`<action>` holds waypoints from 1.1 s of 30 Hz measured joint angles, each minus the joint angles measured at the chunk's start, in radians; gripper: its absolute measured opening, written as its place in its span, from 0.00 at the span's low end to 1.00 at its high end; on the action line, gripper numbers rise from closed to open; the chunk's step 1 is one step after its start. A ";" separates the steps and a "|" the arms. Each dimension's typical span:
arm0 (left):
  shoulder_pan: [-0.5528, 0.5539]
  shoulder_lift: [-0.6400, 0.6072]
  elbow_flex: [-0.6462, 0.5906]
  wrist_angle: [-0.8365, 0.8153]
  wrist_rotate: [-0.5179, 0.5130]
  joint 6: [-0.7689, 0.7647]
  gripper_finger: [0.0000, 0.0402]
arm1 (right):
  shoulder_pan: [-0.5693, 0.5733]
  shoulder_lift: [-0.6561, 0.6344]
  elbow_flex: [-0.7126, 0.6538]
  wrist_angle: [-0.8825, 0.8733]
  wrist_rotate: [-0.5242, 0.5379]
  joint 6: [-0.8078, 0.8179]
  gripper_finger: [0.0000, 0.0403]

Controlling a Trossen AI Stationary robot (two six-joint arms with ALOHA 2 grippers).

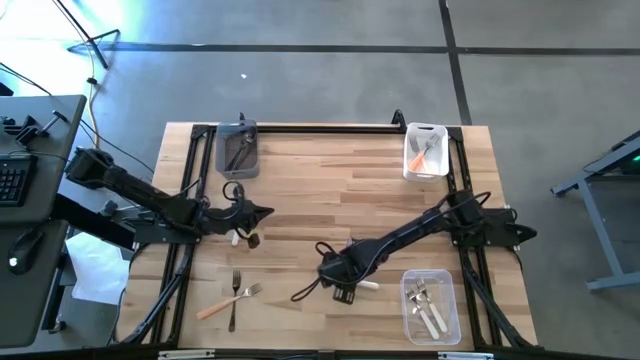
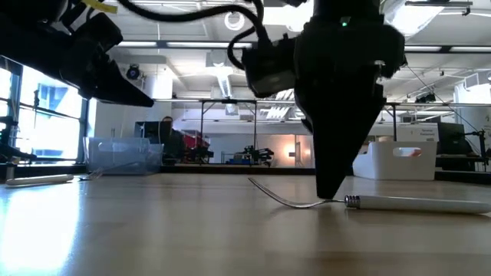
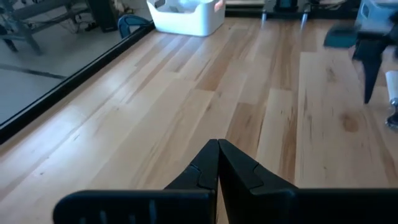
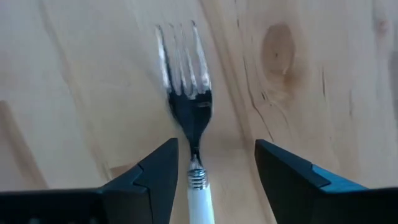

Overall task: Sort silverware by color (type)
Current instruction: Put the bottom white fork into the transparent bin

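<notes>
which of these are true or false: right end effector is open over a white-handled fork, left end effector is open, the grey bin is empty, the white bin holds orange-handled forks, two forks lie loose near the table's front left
1. The right end effector is open over a white-handled fork: true; its fingers straddle the fork's neck.
2. The left end effector is open: false; its fingers are shut together.
3. The grey bin is empty: false; dark forks lie in it.
4. The white bin holds orange-handled forks: true.
5. Two forks lie loose near the table's front left: true; an orange-handled fork and a dark fork cross there.
</notes>
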 joint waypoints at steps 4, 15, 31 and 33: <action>0.000 -0.013 0.000 -0.001 0.000 0.000 0.00 | -0.005 0.019 0.002 -0.003 -0.029 -0.004 0.49; 0.000 -0.013 0.000 -0.001 0.012 -0.001 0.00 | -0.007 0.027 0.003 -0.023 -0.037 -0.034 0.21; 0.000 -0.013 0.000 0.000 0.012 -0.009 0.00 | 0.011 -0.004 0.132 -0.220 -0.070 -0.067 0.01; 0.000 -0.013 0.000 0.000 0.012 -0.009 0.00 | 0.017 -0.006 0.162 -0.264 -0.070 -0.055 0.01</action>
